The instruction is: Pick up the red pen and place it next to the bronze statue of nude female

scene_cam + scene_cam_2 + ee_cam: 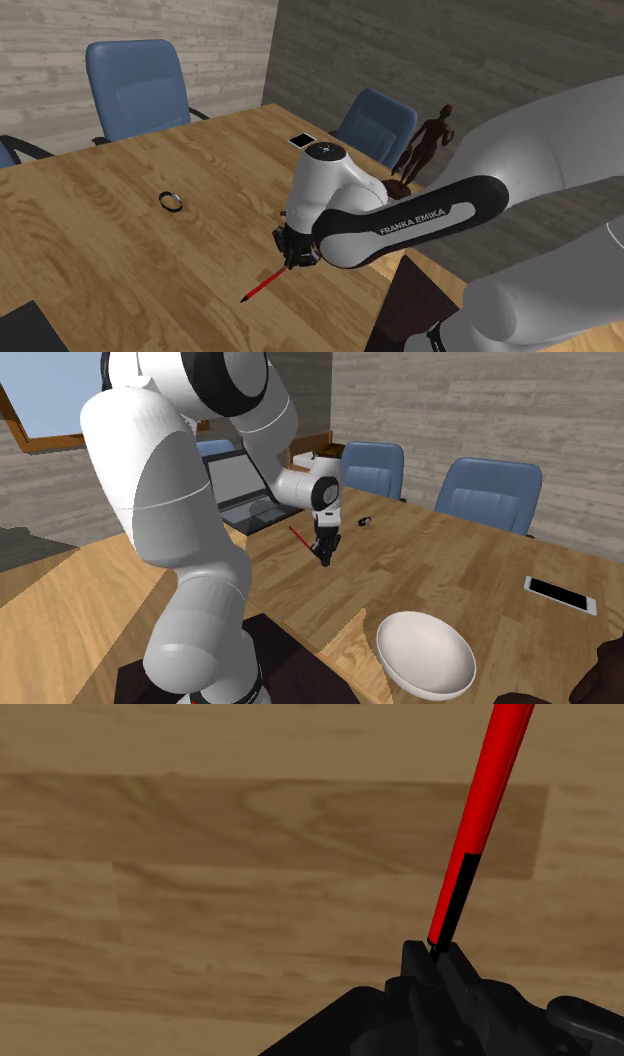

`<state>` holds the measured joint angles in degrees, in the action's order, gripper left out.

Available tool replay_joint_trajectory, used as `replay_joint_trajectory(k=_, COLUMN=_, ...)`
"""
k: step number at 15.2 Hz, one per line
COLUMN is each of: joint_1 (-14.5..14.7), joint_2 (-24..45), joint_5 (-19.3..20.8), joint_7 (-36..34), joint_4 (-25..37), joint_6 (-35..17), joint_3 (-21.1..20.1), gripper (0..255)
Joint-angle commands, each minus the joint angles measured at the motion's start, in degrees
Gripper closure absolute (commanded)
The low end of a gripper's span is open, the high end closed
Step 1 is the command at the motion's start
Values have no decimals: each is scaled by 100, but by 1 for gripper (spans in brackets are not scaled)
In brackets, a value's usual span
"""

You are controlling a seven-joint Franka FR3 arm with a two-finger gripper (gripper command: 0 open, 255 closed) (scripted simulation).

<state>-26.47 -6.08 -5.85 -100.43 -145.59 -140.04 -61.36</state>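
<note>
Fingers [415, 960] closed tight on the red pen [488, 799]. They pinch the pen's short black end section. The red shaft runs straight out and away from the fingertips over the wooden table [180, 874].

Shoulder view: fingers [290, 260] point down, low over the table [110, 250]. The red pen [262, 285] slants out from them toward that view's lower left. Cannot tell whether its far tip touches the wood or rides just above it.

Second exterior view: fingers [323, 557] hang under the white wrist, with the red pen [298, 536] sticking out to that view's left of them.

Statue [425, 140]: a dark brown standing nude figure, upright, well apart from the fingers. It stands past the arm's white link toward the shoulder view's upper right, at the table's far side.

Other items, placed from the fingers:
- Black ring [172, 201], flat on the table, off to the shoulder view's left, apart from the pen.
- Phone [301, 140], flat, beyond the fingers near the far table edge. It lies between them and a blue chair [375, 120].
- Second blue chair [140, 85], farther off, toward the shoulder view's upper left.
- White bowl [425, 652], well apart from the fingers, toward the second exterior view's lower right.
- Open laptop [240, 487], to the left of the fingers in the second exterior view, partly behind the arm.
</note>
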Motion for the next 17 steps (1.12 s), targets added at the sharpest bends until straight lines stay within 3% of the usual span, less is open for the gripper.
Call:
replay_joint_trajectory(k=1, joint_1=109, joint_2=-248, joint_5=-311, joint_7=234, joint_4=39, joint_6=193, joint_3=99, gripper=255)
replay_joint_trajectory(k=8, joint_1=457, joint_2=-921, joint_5=-902, joint_7=705, joint_4=237, joint_6=890, joint_3=506, gripper=255)
replay_joint_trajectory(k=17, joint_1=725, joint_2=-1517, joint_5=-1194, joint_7=990, joint_4=573, joint_6=1742, joint_3=952, gripper=255)
